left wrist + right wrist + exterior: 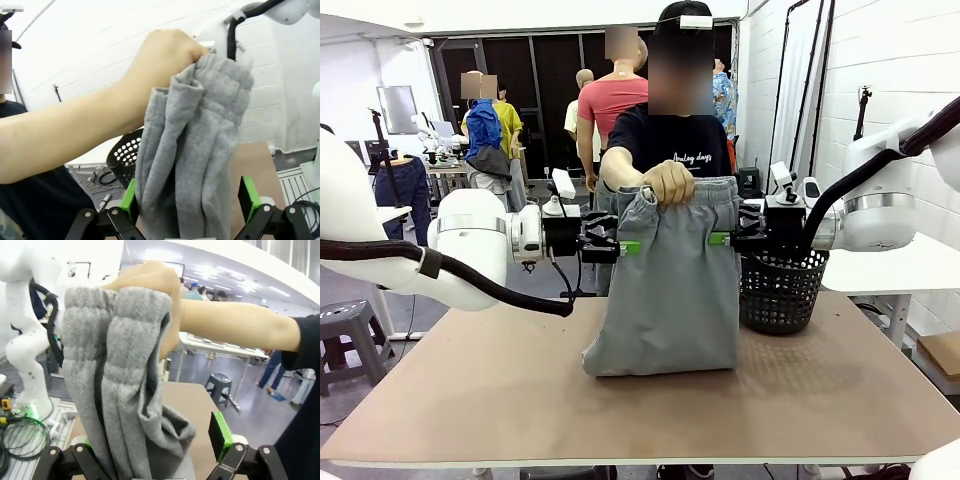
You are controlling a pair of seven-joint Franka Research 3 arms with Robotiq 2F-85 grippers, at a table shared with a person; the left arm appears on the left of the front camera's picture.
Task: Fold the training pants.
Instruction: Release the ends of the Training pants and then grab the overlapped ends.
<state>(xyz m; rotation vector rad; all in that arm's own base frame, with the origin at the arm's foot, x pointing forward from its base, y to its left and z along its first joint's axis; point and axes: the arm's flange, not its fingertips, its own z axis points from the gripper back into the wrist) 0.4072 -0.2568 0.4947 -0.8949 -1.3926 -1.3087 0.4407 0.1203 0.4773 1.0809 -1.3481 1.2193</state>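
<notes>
Training pants [665, 290]: held up over the middle of the table, hanging from the waistband, with the lower end bunched and resting on the tabletop.
Person's hand [668, 182]: closed in a fist on the top of the waistband.
Left gripper [628, 247]: level, at the pants' left edge below the waistband; jaws wide apart with the cloth hanging between the green pads.
Right gripper [718, 239]: level, at the right edge, jaws likewise spread around the cloth, not clamped.
Edges: side hems fall nearly straight; the bottom fold is rounded.
Open room: bare brown table [500, 400] in front of and to the left of the pants; a black mesh basket [782, 290] stands just beside their right edge.
Materials: soft light grey jersey with a gathered, ribbed elastic waistband; the basket is perforated plastic.
Writing: white script on the person's black shirt [675, 140] seems to read "Analog days".
</notes>
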